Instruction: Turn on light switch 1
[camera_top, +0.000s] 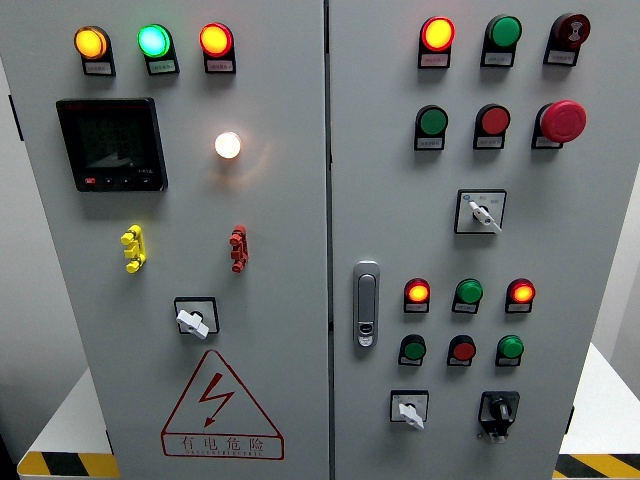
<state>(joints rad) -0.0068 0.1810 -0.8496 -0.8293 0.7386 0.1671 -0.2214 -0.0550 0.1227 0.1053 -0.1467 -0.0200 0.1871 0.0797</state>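
No fingers are showing anywhere in the frame: neither hand is entering the view, so their state cannot be told, though the left hand is already moving.

Left door, upper left: three pilot lamps are glowing amber (89, 43), green (153, 41) and red-orange (215, 40), each over a small label too fine to read. Below them a dark panel meter (110, 144) is sitting beside a lit white lamp (228, 145). At mid-height are a yellow toggle (133, 249) and a red toggle (238, 248); beneath them is a rotary selector (194, 319). At lower left a warning triangle (221, 407) is carrying a lightning bolt and a line of red Chinese characters.

Centre: a door handle (367, 303).

Right door: lamps, push buttons, an emergency stop (563, 121) and further selectors (481, 212).

No marking is identifying "switch 1"; the likeliest candidate is one of the left-door toggles or the selector, but this is uncertain. The next move is calling for a hand to rise into view and meet that control squarely.
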